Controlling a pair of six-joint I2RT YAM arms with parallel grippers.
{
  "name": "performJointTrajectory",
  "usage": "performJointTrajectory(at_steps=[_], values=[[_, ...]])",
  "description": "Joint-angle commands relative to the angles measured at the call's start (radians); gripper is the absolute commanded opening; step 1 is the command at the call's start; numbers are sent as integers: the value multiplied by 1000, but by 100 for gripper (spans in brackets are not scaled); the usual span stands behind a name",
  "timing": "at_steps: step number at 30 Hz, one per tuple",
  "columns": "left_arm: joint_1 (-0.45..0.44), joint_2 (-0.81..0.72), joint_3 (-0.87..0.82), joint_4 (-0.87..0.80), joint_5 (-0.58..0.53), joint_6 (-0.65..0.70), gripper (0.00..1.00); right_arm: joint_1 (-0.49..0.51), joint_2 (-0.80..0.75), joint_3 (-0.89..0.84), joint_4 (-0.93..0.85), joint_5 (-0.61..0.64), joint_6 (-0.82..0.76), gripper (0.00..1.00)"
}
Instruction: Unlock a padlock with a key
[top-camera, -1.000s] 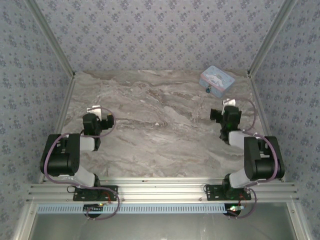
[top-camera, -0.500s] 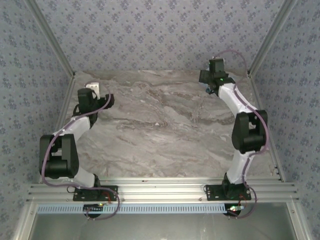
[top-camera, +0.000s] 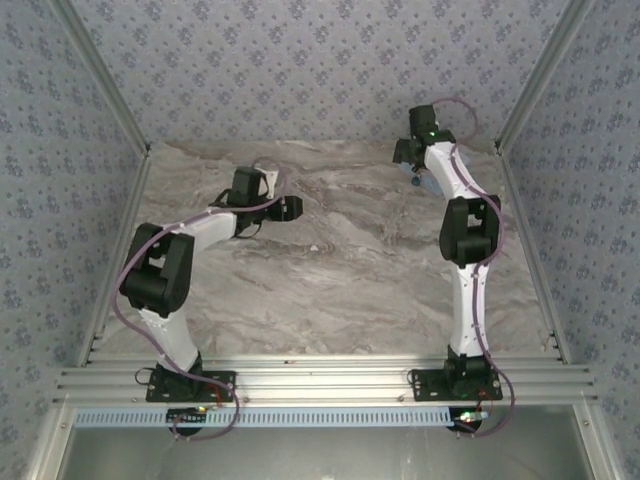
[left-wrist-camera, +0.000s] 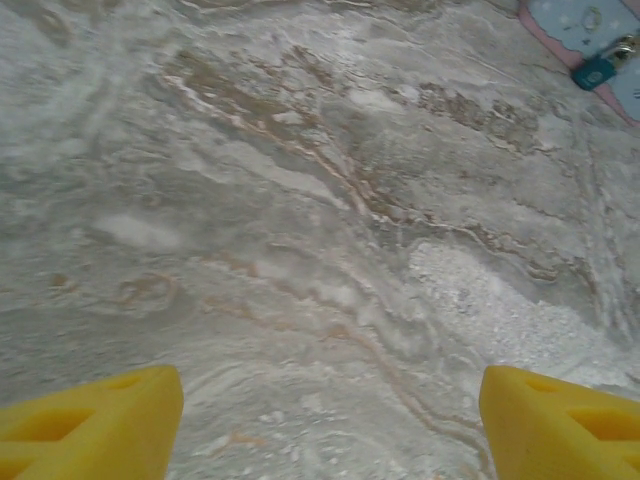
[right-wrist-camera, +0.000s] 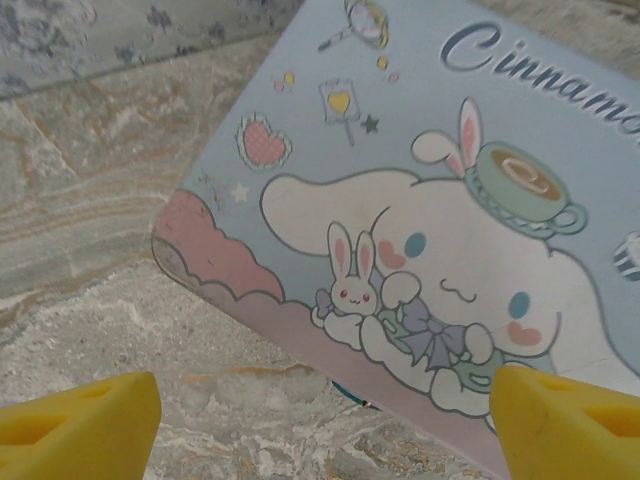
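Left wrist view: the left tool (left-wrist-camera: 320, 415) hangs over the bare marbled desk (left-wrist-camera: 300, 200), its yellow fingers spread wide with nothing between them. Far to the upper right, the tiny blue padlock (left-wrist-camera: 596, 68) touches the side of the pale blue tin (left-wrist-camera: 575, 20); whether it hangs from a clasp there I cannot tell. In the right wrist view, the right tool (right-wrist-camera: 320, 420) hovers close over that tin, fingers likewise apart and empty. The tin's printed lid is shut, so its contents are hidden (the key may be inside, a guess only). By my judgement the task has barely begun: neither tool holds a key, the padlock is ungrasped, and all the unlocking is left.
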Motion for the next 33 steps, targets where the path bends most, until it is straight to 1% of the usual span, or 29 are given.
performJointTrajectory(at_steps=[1, 5, 12, 17, 20, 25, 33], values=[[-11, 23, 47, -15, 54, -52, 77, -12, 28, 38, -59, -60, -30, 87], [-27, 37, 46, -13, 66, -58, 76, -38, 36, 23, -43, -212, -46, 85], [-35, 32, 26, -24, 76, -63, 75, -38, 25, -2, -71, -346, -116, 77], [-43, 10, 12, -37, 79, -57, 75, -27, -27, -83, -75, -380, -135, 76], [-46, -2, 5, -58, 79, -57, 74, -18, -79, -184, -17, -426, -144, 76], [-46, -37, -23, -70, 74, -64, 74, 19, -163, -337, 30, -447, -156, 76], [-45, -96, -64, -97, 66, -114, 74, 90, -274, -542, 69, -482, -195, 74]])
